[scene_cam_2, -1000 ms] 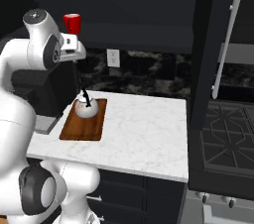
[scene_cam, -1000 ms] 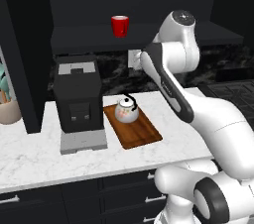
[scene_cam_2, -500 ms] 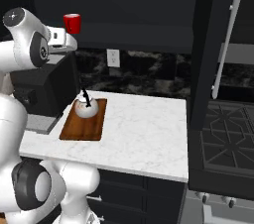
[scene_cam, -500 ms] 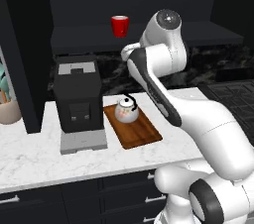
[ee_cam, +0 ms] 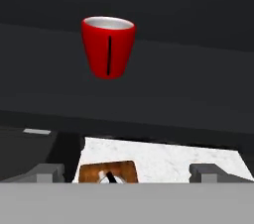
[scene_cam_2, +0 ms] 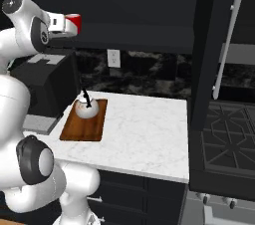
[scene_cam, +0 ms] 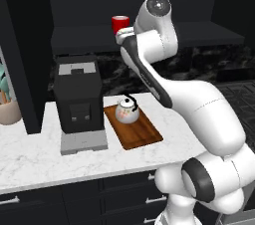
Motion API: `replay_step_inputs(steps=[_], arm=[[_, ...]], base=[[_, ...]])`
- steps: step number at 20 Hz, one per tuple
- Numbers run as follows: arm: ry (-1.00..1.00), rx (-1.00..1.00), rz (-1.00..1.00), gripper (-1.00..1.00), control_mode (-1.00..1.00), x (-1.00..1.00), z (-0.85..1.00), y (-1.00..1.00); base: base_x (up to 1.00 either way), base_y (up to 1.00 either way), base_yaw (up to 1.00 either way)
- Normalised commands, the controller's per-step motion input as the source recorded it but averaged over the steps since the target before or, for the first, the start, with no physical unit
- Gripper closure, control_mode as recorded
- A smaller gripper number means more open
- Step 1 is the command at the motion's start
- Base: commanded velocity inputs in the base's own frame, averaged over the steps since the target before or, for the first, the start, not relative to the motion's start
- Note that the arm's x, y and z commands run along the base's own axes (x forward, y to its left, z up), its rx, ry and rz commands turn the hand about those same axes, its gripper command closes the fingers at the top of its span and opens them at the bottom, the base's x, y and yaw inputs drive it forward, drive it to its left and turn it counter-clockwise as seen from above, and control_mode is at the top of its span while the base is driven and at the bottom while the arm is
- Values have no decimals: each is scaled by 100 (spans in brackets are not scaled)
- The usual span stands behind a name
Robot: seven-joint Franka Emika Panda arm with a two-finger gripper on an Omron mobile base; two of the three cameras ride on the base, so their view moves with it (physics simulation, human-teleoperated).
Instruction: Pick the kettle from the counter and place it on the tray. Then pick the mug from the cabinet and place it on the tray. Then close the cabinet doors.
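Swinging up and leftward over the last second, the arm has brought its pincer (ee_cam: 127, 173) level with the cabinet (scene_cam: 149, 0) shelf, fingers spread wide and empty. The mug (ee_cam: 108, 46) stands upright on that shelf, straight ahead in the hand view but not yet between the fingers. The kettle (scene_cam: 126, 111) already sits on the tray (scene_cam: 144, 137) on the worktop (scene_cam_2: 144, 129), so the first step looks done. With both cabinet doors (scene_cam_2: 219, 45) hanging open, the mug grasp seems next.
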Motion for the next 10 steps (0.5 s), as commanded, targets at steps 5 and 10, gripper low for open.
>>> replay_step_inputs(steps=[5,10], arm=[[-13,5,-9,-100,-100,49,8,10],[-5,11,-7,-100,-100,40,1,21]], base=[[0,0,0],[0,0,0]])
